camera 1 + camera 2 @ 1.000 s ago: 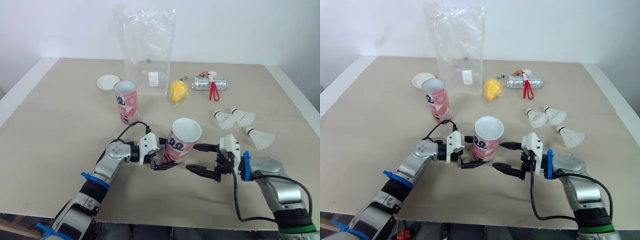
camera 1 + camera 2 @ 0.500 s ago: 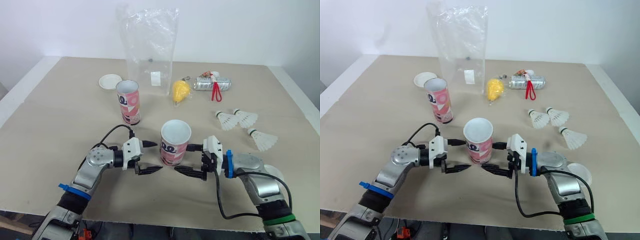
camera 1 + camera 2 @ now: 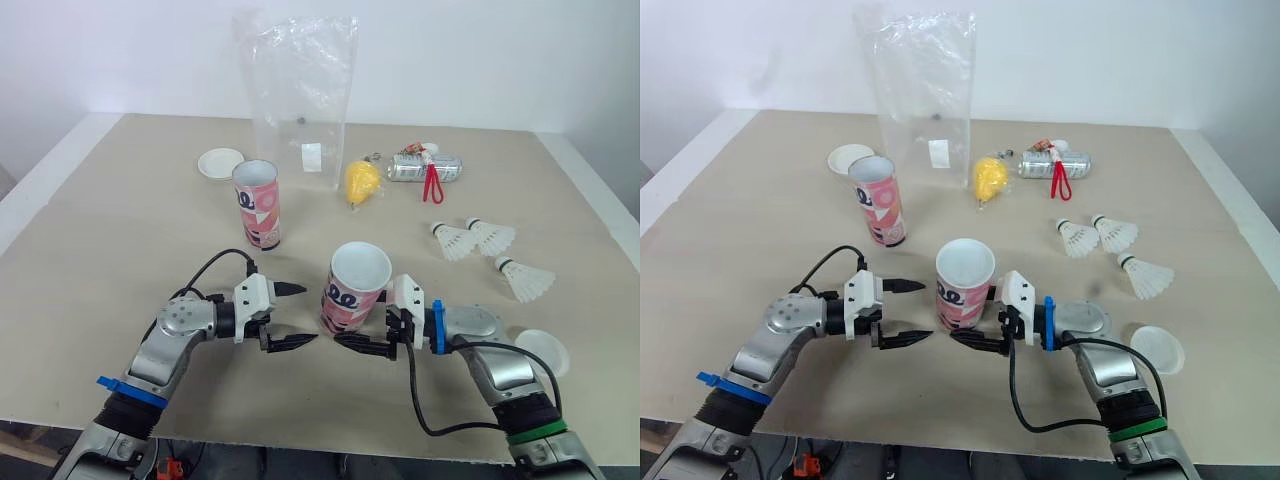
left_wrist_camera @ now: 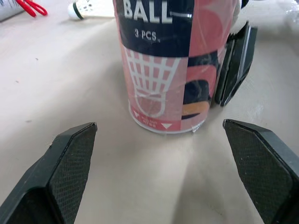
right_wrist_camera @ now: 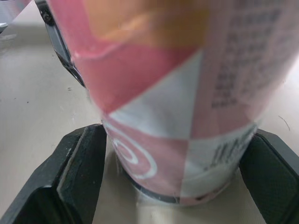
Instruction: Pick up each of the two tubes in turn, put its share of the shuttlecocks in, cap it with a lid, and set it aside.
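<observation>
Nearest to us, the right pincer was closed on the near tube. Its black fingers pressed against either side of the tube's base. The near tube was pink and white with its mouth open upward, it leaned a little, and its foot was at the counter.

Directly facing the right pincer across that tube, the left pincer was spread wide and held nothing. Its tips were just beside the tube but apart from it, with the tube's base ahead of the gap between them.

To the outer side of the right pincer, back beside its forearm, a white lid lay flat on the counter.

Beyond the right pincer and toward its outer side lay the nearest shuttlecock. Just past it lay the shuttlecock pair, side by side.

Beyond the left pincer, well apart from it, the far tube stood upright with its mouth open. Farther on, toward that pincer's outer side, lay the far lid.

Farthest from both pincers stood a clear plastic bag. Beside it lay a yellow object and a silver can with a red strap.
</observation>
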You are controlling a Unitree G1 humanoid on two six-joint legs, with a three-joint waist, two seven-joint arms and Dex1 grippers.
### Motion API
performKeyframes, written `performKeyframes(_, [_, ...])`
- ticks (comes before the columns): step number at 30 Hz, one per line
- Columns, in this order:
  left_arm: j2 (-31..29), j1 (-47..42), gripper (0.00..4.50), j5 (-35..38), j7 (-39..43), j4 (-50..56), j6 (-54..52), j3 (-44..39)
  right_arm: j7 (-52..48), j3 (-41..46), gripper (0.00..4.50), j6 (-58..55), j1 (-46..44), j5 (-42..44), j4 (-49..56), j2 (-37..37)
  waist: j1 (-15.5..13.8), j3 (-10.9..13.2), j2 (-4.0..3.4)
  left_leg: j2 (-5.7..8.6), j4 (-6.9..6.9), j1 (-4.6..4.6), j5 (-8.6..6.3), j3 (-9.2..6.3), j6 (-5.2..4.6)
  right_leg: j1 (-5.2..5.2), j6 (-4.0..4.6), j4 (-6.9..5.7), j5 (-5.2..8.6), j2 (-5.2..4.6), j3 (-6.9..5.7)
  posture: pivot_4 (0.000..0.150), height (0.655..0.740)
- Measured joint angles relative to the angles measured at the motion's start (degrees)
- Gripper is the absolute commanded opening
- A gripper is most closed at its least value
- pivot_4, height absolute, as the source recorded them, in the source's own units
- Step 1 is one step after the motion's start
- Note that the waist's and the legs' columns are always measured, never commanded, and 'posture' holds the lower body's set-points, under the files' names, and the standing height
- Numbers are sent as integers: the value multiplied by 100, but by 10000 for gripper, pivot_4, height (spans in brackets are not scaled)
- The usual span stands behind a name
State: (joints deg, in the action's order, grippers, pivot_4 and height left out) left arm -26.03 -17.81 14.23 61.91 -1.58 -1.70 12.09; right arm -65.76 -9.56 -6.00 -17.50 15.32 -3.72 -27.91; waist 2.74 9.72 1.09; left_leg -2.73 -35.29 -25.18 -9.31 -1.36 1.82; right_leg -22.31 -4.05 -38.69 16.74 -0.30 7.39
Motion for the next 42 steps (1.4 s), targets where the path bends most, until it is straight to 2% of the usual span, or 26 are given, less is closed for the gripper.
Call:
performKeyframes(7, [-1,53,45000,43,114,-21,44,-54,198,-82,44374,-4,-100,6,-6,316,0,0,0,-1,0,0,0,0,0,0,1,-1,0,0,-1,1500,7400])
performKeyframes(23, [115,-30,45000,-31,105,-231,145,-41,353,-213,44374,122,-136,-140,-185,458,0,0,0,-1,-2,1,0,-1,0,0,1,-7,-1,1,-1,1500,7400])
performKeyframes(26, [126,-30,45000,-34,101,-232,152,-40,350,-212,36277,130,-143,-136,-208,468,0,0,0,-1,-3,2,0,0,0,1,1,-9,-1,1,-1,1500,7400])
performKeyframes(28, [139,-31,45000,-37,101,-237,169,-40,322,-213,29138,129,-146,-111,-212,470,0,0,0,-1,-4,2,0,-1,0,1,1,-11,-1,1,-1,1500,7400])
performKeyframes(30, [149,-32,45000,-39,100,-239,174,-40,306,-213,25919,126,-146,-94,-212,471,0,0,0,-1,-5,2,0,-1,0,1,1,-12,-1,1,-1,1500,7400])
performKeyframes(42, [235,-105,45000,-84,107,-296,193,-9,462,-92,25919,-127,159,50,202,295,-2,0,0,0,-6,1,0,-2,0,1,0,-13,0,1,-1,1500,7400])
